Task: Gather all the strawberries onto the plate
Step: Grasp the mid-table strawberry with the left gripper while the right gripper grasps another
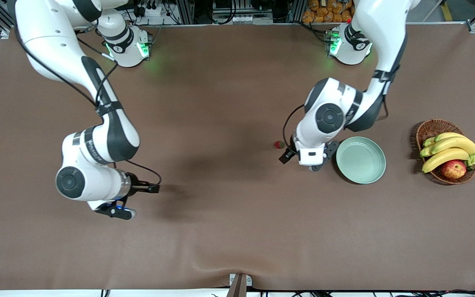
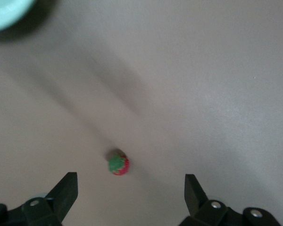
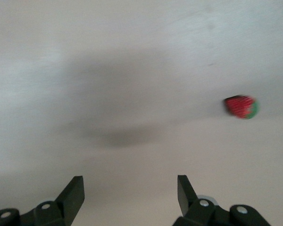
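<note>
Right arm bent at elbow, wrist low over bare tabletop (image 1: 229,231); right claw (image 3: 130,195) spread, empty; strawberry (image 3: 241,106) on tabletop ahead of its fingers, seen only in right wrist view. Left arm folded down from base, wrist pointing down beside plate (image 1: 361,159); left claw (image 2: 131,194) spread wide, empty, over tabletop above second strawberry (image 2: 118,164), not touching. Plate empty. Basket (image 1: 431,130) with bananas (image 1: 447,149) and apple (image 1: 453,168) toward left arm's end of tabletop.

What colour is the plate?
Pale mint green, plain; the plate shows best in the front view.
</note>
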Robot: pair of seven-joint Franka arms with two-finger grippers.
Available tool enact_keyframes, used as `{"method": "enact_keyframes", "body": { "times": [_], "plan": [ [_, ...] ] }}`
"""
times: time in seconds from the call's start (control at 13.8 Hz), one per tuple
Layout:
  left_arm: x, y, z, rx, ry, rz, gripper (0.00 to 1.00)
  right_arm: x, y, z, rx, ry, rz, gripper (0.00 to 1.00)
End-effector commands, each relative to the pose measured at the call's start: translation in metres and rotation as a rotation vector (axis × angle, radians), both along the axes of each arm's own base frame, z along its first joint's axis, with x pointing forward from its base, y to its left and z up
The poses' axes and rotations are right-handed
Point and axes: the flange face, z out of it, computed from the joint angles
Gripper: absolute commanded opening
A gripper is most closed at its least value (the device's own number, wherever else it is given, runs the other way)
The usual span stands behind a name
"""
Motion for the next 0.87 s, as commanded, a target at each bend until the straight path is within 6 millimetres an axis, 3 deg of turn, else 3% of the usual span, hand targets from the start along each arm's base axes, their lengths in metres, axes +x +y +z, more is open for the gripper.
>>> {"method": "enact_keyframes", "body": {
  "times": [0.0, 0.36, 0.51, 0.8],
  "plan": [
    [-0.011, -0.025, -0.023, 0.012, -0.042, 0.018, 0.90, -0.005, -0.028, -0.014, -0.046, -0.023, 0.063, 0.88],
    [-0.032, -0.031, -0.067, 0.025, -0.095, 0.021, 0.96, 0.001, -0.102, -0.053, -0.014, -0.102, 0.156, 0.83],
    [-0.037, -0.027, -0.078, 0.040, -0.100, 0.005, 0.96, 0.002, -0.119, -0.063, -0.010, -0.092, 0.154, 0.80],
    [-0.046, -0.030, -0.085, 0.079, -0.109, -0.013, 0.92, -0.003, -0.128, -0.085, -0.006, -0.100, 0.148, 0.74]
  ]
}}
